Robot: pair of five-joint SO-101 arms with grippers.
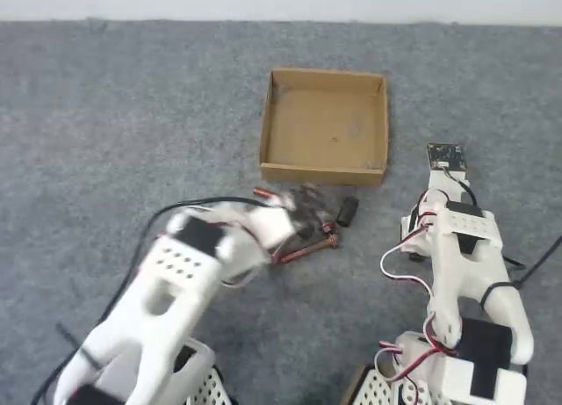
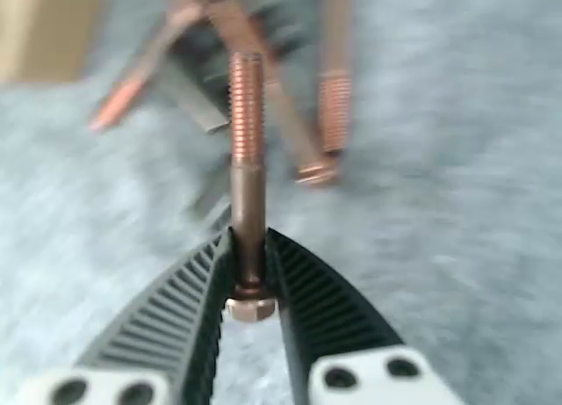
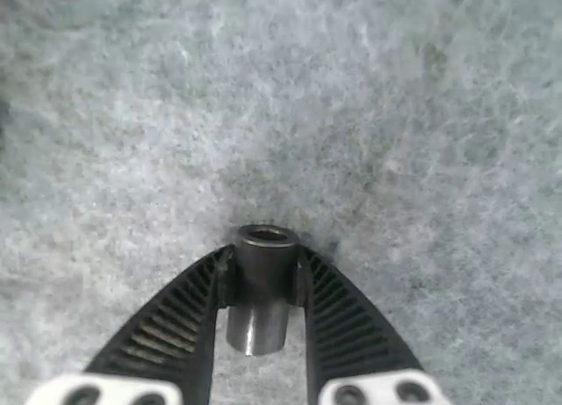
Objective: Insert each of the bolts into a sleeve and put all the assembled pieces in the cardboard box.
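Left gripper (image 2: 248, 243): ribbed black fingers closed on a copper-coloured bolt (image 2: 247, 150). They pinch the smooth shank just above the hex head. The threaded end points away from the wrist, over the carpet.

Past the held bolt's tip is a loose heap of bolts (image 2: 333, 102), same copper finish, threads visible on one. Dark pieces lie among them, too blurred to name. A tan corner of the cardboard box (image 2: 35, 27) shows at the edge.

Right gripper (image 3: 263, 260): fingers clamped on a sleeve (image 3: 262, 278). It is a short, dark, dull-metal cylinder, its open bore facing away from the wrist. It is held above the grey carpet (image 3: 395, 115), which has a short, fuzzy, mottled pile.

High view: the square, shallow box (image 1: 321, 171) of brown card sits mid-table. Near its front wall lie a loose black sleeve (image 1: 347, 211) and two bolts (image 1: 309, 245) flat on the carpet. The left arm (image 1: 176, 282), white plastic, ends at that cluster. The right arm (image 1: 461, 247), also white with red and white wiring, stands well apart to the other side of it.
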